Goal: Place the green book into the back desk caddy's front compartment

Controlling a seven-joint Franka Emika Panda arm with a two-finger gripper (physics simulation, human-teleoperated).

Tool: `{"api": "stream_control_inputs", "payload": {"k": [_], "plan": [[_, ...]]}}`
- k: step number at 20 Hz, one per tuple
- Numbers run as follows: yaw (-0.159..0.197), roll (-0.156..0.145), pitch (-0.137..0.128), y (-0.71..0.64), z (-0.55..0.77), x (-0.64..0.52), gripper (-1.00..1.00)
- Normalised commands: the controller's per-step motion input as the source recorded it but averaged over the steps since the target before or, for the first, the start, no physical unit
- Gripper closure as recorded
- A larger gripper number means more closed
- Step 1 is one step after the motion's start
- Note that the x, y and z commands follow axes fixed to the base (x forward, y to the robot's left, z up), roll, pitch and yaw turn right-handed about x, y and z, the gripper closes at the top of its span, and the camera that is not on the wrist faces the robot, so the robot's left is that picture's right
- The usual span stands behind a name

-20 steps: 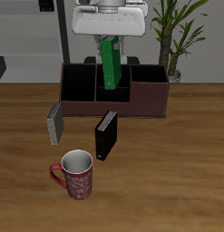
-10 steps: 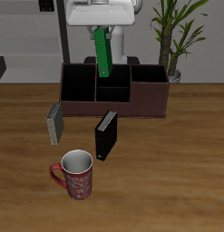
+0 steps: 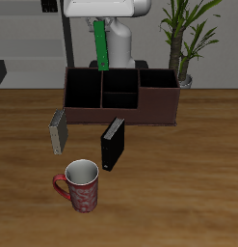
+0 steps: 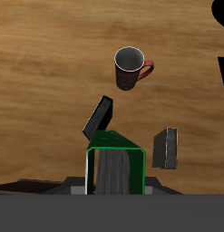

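My gripper point(image 3: 101, 19) is shut on the top of the green book point(image 3: 100, 44), which hangs upright in the air above the back rim of the desk caddy point(image 3: 149, 108). The book's lower end is clear of the caddy. The front compartment point(image 3: 119, 98) is the small square cell of the middle column nearer the table's front edge, and it holds nothing. In the wrist view the green book point(image 4: 113, 169) shows end-on, with its page edges between green covers.
A black book point(image 3: 112, 143) stands in front of the caddy, with a grey book point(image 3: 58, 131) beside it. A red patterned mug point(image 3: 80, 184) sits nearer the table's front edge. A potted plant point(image 3: 185, 39) stands behind the caddy.
The gripper has risen with the green book. The book's lower end has moved back from over the caddy's middle column and shifted slightly sideways.
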Motion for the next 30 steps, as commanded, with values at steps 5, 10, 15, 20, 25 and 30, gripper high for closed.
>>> {"api": "stream_control_inputs", "payload": {"k": [5, 10, 15, 20, 25, 30], "plan": [[0.157, 0.001, -0.004, -0.13, -0.08, -0.27, 1.0], [0.095, -0.017, 0.006, -0.06, -0.13, -0.12, 1.0], [0.109, -0.01, -0.005, -0.07, -0.07, -0.2, 1.0], [0.107, -0.005, -0.015, -0.03, 0.07, -0.18, 1.0], [0.166, 0.002, -0.004, 0.02, 0.04, -0.1, 1.0], [0.136, 0.014, 0.004, 0.0, 0.06, -0.01, 1.0]]}}
